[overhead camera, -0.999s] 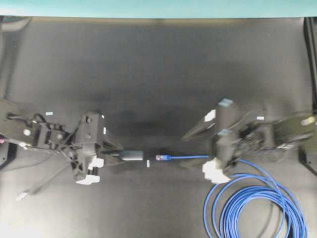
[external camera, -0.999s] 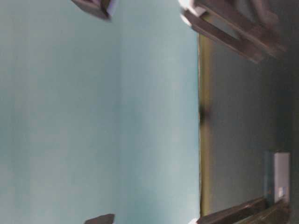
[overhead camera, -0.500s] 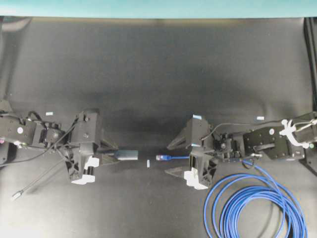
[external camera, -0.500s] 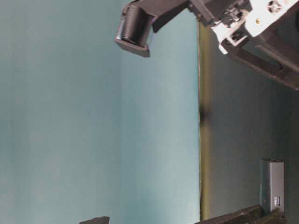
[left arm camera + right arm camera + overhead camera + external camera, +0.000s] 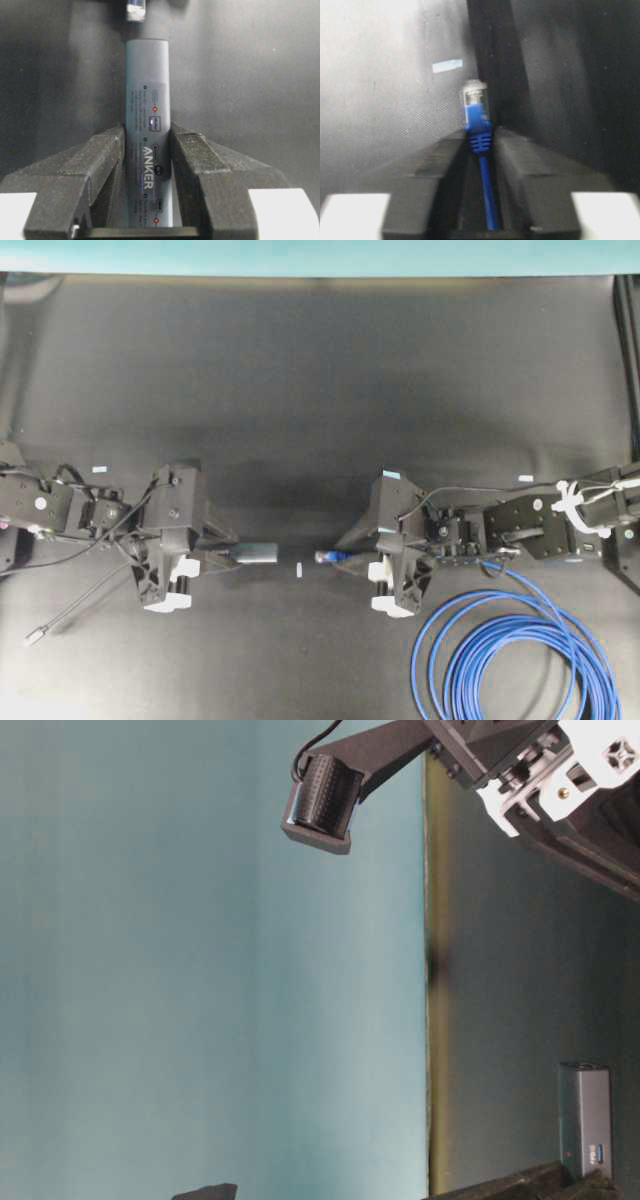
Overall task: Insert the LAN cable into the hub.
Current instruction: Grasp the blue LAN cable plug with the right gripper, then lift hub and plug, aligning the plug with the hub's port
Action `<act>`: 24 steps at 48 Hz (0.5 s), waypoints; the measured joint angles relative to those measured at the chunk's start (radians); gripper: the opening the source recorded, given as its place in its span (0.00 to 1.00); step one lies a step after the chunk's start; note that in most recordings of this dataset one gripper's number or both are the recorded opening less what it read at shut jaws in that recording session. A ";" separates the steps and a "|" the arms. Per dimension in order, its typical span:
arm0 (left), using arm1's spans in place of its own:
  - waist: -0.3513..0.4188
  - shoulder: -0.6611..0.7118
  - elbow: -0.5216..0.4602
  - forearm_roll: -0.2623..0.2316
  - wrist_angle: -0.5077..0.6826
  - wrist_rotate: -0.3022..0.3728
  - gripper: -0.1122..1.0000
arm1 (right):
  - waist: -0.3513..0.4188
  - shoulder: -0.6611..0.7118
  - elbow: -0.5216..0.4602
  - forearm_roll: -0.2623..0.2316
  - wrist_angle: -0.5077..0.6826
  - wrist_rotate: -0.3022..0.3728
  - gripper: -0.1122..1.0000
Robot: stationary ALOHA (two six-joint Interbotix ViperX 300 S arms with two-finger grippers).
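Observation:
The hub (image 5: 258,553) is a slim grey bar lying level and pointing right, with my left gripper (image 5: 232,553) shut on its rear half. In the left wrist view the hub (image 5: 147,90) runs up between the fingers of the left gripper (image 5: 147,132). A short gap to the right, the LAN cable's plug (image 5: 328,556) faces the hub's end. My right gripper (image 5: 350,553) is shut on the plug's blue boot. The right wrist view shows the clear-tipped plug (image 5: 477,112) sticking out past the right gripper (image 5: 480,137). In the table-level view the hub (image 5: 585,1120) shows low at the right.
The blue cable's loops (image 5: 510,650) lie at the front right on the black mat. A small white tape mark (image 5: 299,569) sits between hub and plug. The hub's thin grey cord ends in a silver plug (image 5: 35,635) at the front left.
The right arm came left and down to the plug, and its jaws went from wide open to shut on the boot. The left gripper and hub kept still.

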 measured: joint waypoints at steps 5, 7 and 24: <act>-0.002 0.000 0.000 0.000 0.002 0.000 0.35 | 0.002 -0.012 0.009 -0.002 0.003 0.000 0.22; -0.002 0.000 -0.003 0.002 0.003 0.000 0.35 | 0.003 -0.028 0.014 0.000 0.009 0.002 0.22; 0.006 -0.009 -0.133 0.002 0.224 0.041 0.35 | -0.008 -0.219 -0.003 -0.002 0.258 0.003 0.22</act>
